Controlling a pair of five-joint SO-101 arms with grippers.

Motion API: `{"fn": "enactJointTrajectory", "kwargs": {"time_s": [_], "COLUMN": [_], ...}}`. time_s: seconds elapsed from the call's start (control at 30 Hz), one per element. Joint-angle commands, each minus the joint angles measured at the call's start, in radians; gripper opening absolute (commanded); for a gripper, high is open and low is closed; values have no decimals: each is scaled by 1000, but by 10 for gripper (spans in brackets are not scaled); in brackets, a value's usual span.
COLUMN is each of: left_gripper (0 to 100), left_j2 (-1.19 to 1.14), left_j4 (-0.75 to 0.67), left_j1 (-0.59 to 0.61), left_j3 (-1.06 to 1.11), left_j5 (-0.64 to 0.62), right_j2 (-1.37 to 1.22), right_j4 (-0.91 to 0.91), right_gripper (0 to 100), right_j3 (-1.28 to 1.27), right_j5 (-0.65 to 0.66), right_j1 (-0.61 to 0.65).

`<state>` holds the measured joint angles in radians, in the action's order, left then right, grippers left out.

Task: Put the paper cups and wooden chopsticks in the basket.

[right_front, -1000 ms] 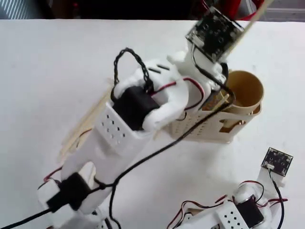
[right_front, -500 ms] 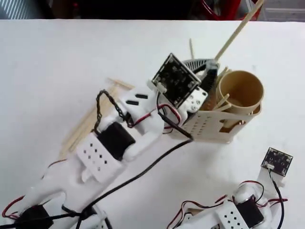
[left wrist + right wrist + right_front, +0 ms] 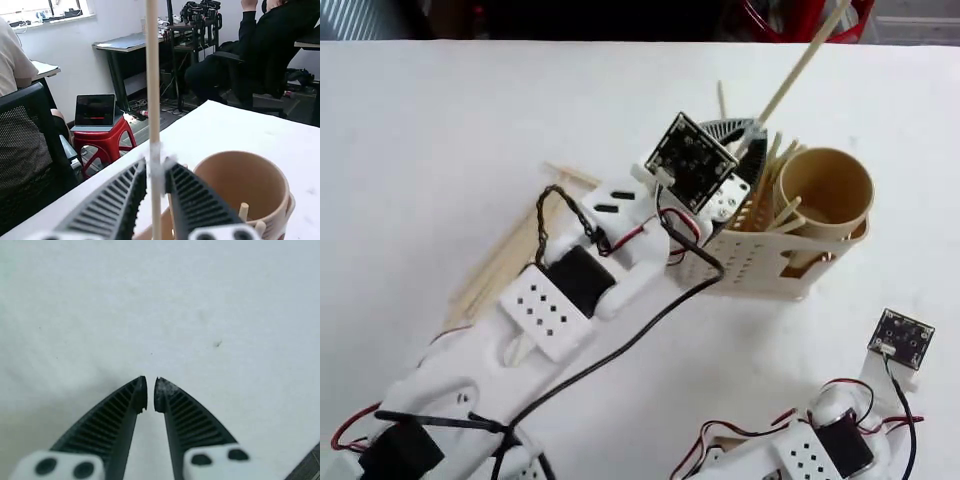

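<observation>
Two arms share the white tabletop (image 3: 440, 120). The left arm (image 3: 570, 290) is the bigger presence, stretched from the lower left of the high view up to the centre. The right arm (image 3: 820, 445) sits folded at the lower right, and its end effector (image 3: 150, 390) points down at bare surface with the jaws drawn almost together around nothing, so it looks parked out of the way. The cream basket (image 3: 760, 265) stands right of centre with a paper cup (image 3: 825, 190) upright in its right end and several chopsticks (image 3: 770, 170) leaning inside beside it. A loose bunch of wooden chopsticks (image 3: 500, 265) lies on the tabletop to the left, partly under the left arm and not yet collected. Smallest is the single chopstick (image 3: 800, 65), pinched low on its shaft by the left end effector (image 3: 745, 135) just over the basket's far rim. The stick rises steeply toward the upper right. I'd guess it is held near-upright so the lower tip can drop in beside the cup rather than lie across the rim.
</observation>
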<state>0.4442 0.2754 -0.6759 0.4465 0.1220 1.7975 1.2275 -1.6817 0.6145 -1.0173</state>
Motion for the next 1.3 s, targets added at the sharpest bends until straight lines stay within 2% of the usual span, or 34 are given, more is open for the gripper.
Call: {"fn": "enactJointTrajectory", "kwargs": {"time_s": [0.0,0.17,0.3,0.4,0.47,0.57,0.63,0.77,0.87,0.93,1.1,1.27], "left_gripper": [93,93,90,77,15,25,24,71,146,160,133,132], "left_j2": [1,4,84,214,295,346,329,197,38,-82,-366,-605], "left_j4": [-20,77,206,354,450,572,623,609,588,632,769,816], "left_j1": [10,13,93,217,343,524,587,605,585,581,585,587], "left_j3": [-8,-28,-37,-31,-28,2,71,273,301,252,54,-95], "left_j5": [5,3,6,8,9,8,9,21,124,161,160,141], "right_j2": [1,1,1,1,1,1,1,1,1,1,1,1], "right_j4": [-1,-1,-1,-1,-1,-1,-1,-1,-1,-1,-1,-1], "right_gripper": [38,38,38,38,38,38,38,38,38,38,38,38], "right_j3": [-9,-9,-9,-9,-9,-9,-9,-9,-9,-9,-9,-9], "right_j5": [8,8,8,8,8,8,8,8,8,8,8,8], "right_j1": [-8,-8,-8,-8,-8,-8,-8,-8,-8,-8,-8,-8]}}
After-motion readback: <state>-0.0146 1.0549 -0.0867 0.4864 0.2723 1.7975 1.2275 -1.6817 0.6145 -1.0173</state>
